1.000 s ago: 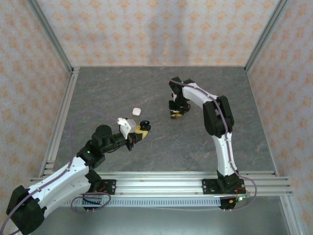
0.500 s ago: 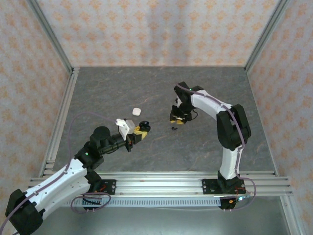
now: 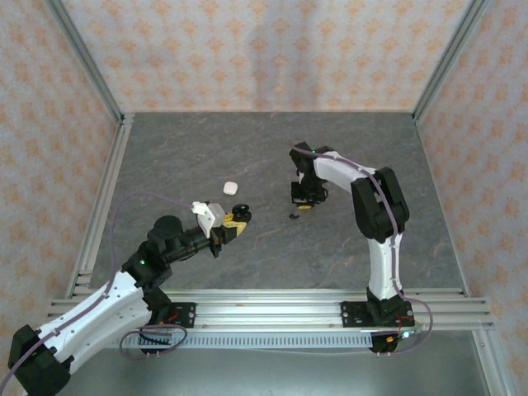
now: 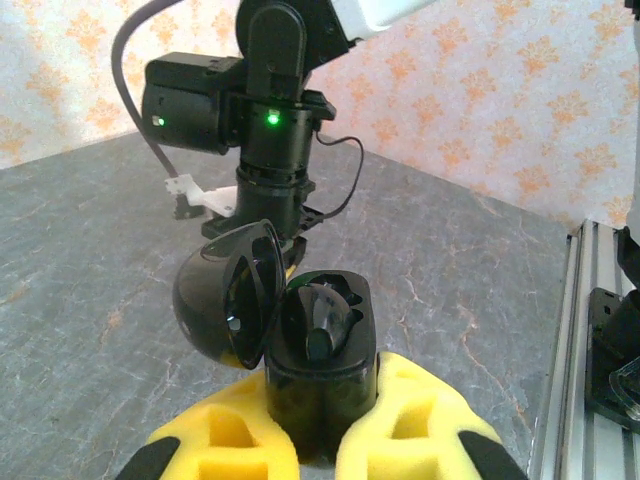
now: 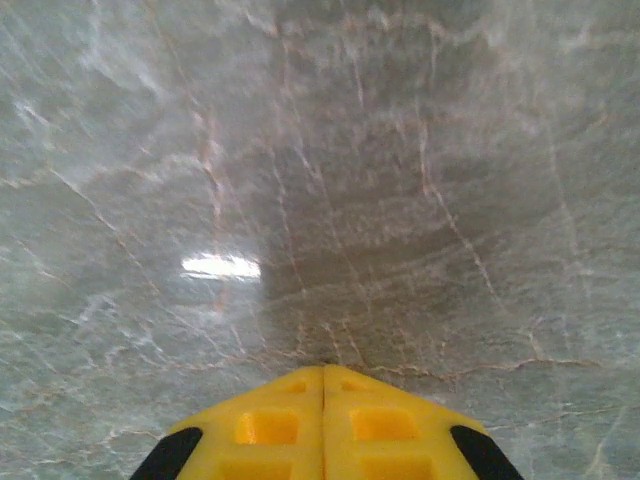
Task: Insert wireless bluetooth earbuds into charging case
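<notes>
While clenched between the yellow pads (image 4: 410, 445) of the left gripper (image 4: 318, 432), stands upright with lid (image 4: 225, 300) swung open to one side: black charging case (image 4: 320, 350), its cavities too dark to read. Pressed flat together on nothing, low over the grey marble table (image 5: 300, 150) — pads of the right gripper (image 5: 322, 395). From above, lying loose just near-side of that gripper, one tiny black earbud (image 3: 294, 216) — and, just beyond the held case, a small white rounded object (image 3: 231, 188).
</notes>
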Tool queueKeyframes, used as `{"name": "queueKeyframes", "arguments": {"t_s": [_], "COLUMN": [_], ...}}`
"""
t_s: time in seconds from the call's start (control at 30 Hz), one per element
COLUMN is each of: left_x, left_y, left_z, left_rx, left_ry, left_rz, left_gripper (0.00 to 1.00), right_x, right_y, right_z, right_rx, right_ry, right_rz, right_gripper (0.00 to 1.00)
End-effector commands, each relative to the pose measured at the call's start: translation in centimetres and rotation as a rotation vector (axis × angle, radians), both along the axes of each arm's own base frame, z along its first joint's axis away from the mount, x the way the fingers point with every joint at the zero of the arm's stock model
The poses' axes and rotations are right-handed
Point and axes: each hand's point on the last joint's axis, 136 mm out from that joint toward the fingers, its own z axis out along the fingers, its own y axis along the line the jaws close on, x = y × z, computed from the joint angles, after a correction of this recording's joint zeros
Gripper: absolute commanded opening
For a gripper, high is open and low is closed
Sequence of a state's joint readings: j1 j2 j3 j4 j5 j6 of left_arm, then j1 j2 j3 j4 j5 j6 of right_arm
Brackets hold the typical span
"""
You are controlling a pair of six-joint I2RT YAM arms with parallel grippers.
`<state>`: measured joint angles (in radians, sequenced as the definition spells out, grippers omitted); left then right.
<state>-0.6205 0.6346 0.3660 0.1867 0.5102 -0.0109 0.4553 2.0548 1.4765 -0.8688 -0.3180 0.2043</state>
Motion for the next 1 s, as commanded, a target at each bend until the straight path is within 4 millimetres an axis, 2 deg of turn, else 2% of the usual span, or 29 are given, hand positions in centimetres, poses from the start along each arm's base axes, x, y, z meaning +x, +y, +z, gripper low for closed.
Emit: {"name": "queueKeyframes", "arguments": {"t_s": [0.0, 0.23, 0.4, 0.5, 0.7, 0.83, 0.97], "left_x": [0.3, 0.8, 1.0, 1.0, 0.8, 0.6, 0.6], "left_y": [0.2, -0.3, -0.5, -0.5, -0.4, -0.1, 0.1], "left_z": [0.2, 0.0, -0.1, -0.1, -0.1, -0.2, -0.1], "left_rx": [-0.006, -0.002, 0.007, 0.014, 0.016, 0.014, 0.01], "left_ry": [-0.004, 0.002, 0.003, 0.004, 0.009, 0.007, 0.0], "left_rz": [0.025, 0.018, 0.017, 0.013, 0.011, 0.021, 0.03], "left_gripper": [0.0, 0.0, 0.0, 0.0, 0.0, 0.0, 0.0], "right_x": [-3.0, -6.6, -7.8, -7.5, -6.0, -5.3, -5.2], "right_y": [-0.6, 2.0, 3.8, 3.9, 1.8, 1.8, 3.4], "right_z": [-1.7, -1.0, 0.6, 2.4, 5.7, 7.4, 7.4], "right_rx": [0.005, 0.106, 0.185, 0.199, 0.082, 0.099, 0.213], "right_ry": [0.083, 0.105, 0.084, 0.049, -0.051, -0.104, -0.138], "right_rz": [0.026, 0.023, -0.01, -0.029, -0.048, -0.127, -0.245], "right_gripper": [0.08, 0.07, 0.07, 0.07, 0.08, 0.23, 0.35]}}
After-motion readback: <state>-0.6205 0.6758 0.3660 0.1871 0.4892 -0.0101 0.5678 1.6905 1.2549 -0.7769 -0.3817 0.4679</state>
